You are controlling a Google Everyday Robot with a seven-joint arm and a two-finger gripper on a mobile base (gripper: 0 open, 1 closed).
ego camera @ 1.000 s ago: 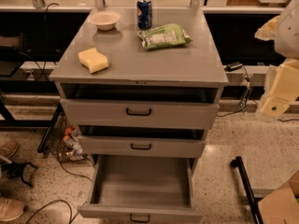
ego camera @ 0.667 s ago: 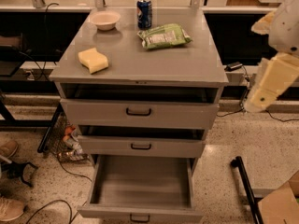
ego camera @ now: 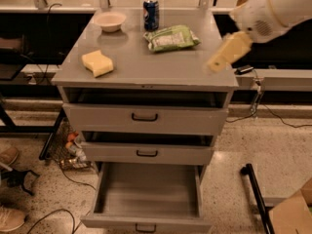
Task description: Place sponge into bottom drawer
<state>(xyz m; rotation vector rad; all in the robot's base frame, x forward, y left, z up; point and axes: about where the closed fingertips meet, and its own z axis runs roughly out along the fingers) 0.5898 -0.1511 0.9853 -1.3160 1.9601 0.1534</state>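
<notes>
Sponge (ego camera: pixel 97 63) flat on the left part of the grey cabinet top (ego camera: pixel 146 69), close to the near edge, touching nothing else. Farther back on the same top, a pale bowl (ego camera: pixel 110 21); just right of it an upright blue can (ego camera: pixel 151 13); near and right of the can, a green snack bag (ego camera: pixel 171 37) lying flat.

Gripper (ego camera: pixel 218 60) in the air over the right near corner of the top, slanting down and to the left from a white arm (ego camera: pixel 273 9) entering at the upper right. Well apart from the sponge, with the whole width of the top between them. Smeared by motion; spread or pressed together, cannot tell. Nothing seen in its grasp.

Below, three grey drawers with black handles. Top drawer (ego camera: pixel 145 118) and middle drawer (ego camera: pixel 146 153) pulled out slightly. Bottom drawer (ego camera: pixel 146 194) pulled far out toward the near side, its plain grey inside in full view.

Speckled floor around the cabinet, cables at the left, a cardboard box (ego camera: pixel 292 213) at the near right corner.
</notes>
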